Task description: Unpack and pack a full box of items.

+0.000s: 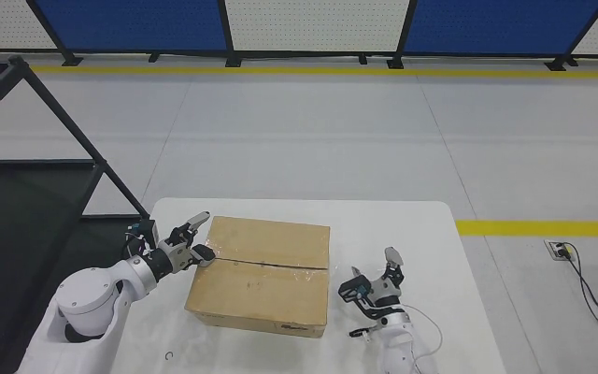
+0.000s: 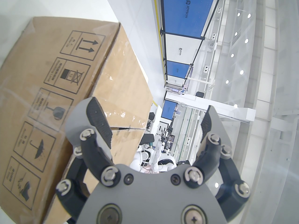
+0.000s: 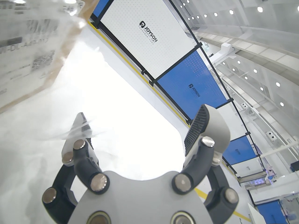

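Left gripper wide open, one finger against box seam. Right gripper wide open, gripping nothing, film clinging to one finger, box near. White table beneath; blue panels beyond.

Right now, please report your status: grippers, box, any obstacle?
Left gripper open at box end. Right gripper open, beside box. Box shut, taped, on table. Clear film clings to right gripper.

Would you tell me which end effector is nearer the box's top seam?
The left end effector, at the box's end right by the seam; the right end effector sits apart from the box, off its other end.
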`<state>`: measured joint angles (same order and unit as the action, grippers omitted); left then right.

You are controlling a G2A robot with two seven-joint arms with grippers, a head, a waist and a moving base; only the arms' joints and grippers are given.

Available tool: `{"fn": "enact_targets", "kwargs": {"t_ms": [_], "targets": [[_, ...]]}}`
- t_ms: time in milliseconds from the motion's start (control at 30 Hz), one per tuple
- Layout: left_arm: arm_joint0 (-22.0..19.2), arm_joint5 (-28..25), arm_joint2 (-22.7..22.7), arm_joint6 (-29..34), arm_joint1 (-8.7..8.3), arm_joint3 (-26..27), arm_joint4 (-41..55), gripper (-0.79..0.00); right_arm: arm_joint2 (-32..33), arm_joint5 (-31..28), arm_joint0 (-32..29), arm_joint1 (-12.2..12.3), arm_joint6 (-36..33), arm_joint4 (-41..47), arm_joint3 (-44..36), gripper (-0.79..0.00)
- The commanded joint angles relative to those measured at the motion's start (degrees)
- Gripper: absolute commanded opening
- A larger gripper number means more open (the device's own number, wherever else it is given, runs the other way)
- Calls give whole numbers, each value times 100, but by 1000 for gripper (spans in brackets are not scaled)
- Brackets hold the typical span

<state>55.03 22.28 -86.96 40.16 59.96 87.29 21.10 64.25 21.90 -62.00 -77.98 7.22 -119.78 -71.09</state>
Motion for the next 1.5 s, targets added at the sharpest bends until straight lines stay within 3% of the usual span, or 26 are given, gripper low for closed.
{"fn": "enact_targets", "kwargs": {"t_ms": [0, 367, 733, 900, 1167, 1367, 1467], "targets": [[0, 0, 0, 0, 0, 0, 0, 0, 140, -122, -193, 47, 32, -88, -226, 0], [0, 0, 0, 0, 0, 0, 0, 0, 849, -708, -1067, 240, 192, -258, -1121, 0], [0, 0, 0, 0, 0, 0, 0, 0, 1458, -2959, -1288, 443, 905, 336, -1448, 0], [0, 0, 0, 0, 0, 0, 0, 0, 1817, -3586, -1537, 552, 1320, 484, -1690, 0], [0, 0, 0, 0, 0, 0, 0, 0, 2289, -3475, -1808, 622, 1455, 913, -1767, 0], [0, 0, 0, 0, 0, 0, 0, 0, 2461, -3448, -1939, 595, 1791, 2039, -1730, 0], [0, 0, 0, 0, 0, 0, 0, 0, 2529, -4156, -1931, 579, 2194, 3227, -1601, 0]]}}
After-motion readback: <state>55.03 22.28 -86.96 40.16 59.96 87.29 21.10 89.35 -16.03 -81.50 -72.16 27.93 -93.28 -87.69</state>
